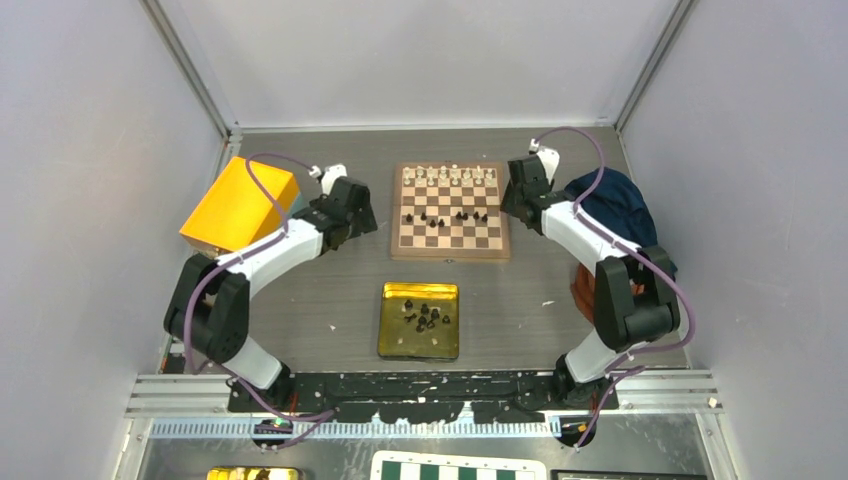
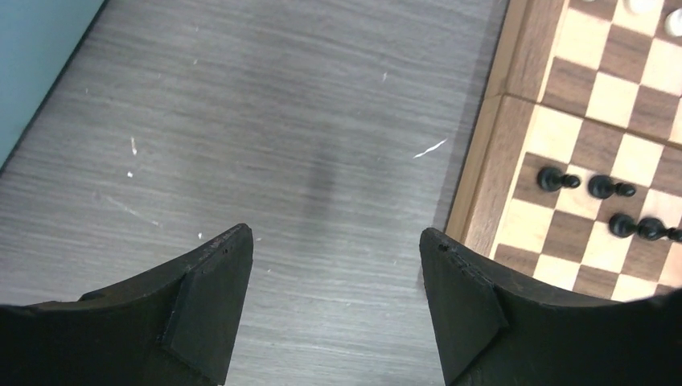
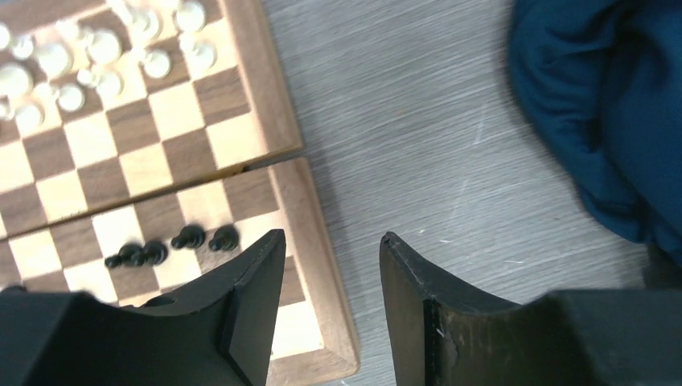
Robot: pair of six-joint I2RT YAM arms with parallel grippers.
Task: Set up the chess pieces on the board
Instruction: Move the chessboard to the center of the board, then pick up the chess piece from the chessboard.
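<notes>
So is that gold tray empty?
Not empty. In the top view the gold tray has a little cluster of black chess pieces lying in it.

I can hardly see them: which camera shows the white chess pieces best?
The right wrist view: the white chess pieces look largest there, though some are cropped. The top view shows them along the board's far side, but tiny. Left wrist catches just two at its corner.

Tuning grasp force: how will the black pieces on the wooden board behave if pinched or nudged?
Likely tip easily: the black pieces look narrow above small bases. Probably light, each smaller than one square of the board, so a brush could knock neighbours. Rounded profiles may slip between the flat left fingers.
</notes>
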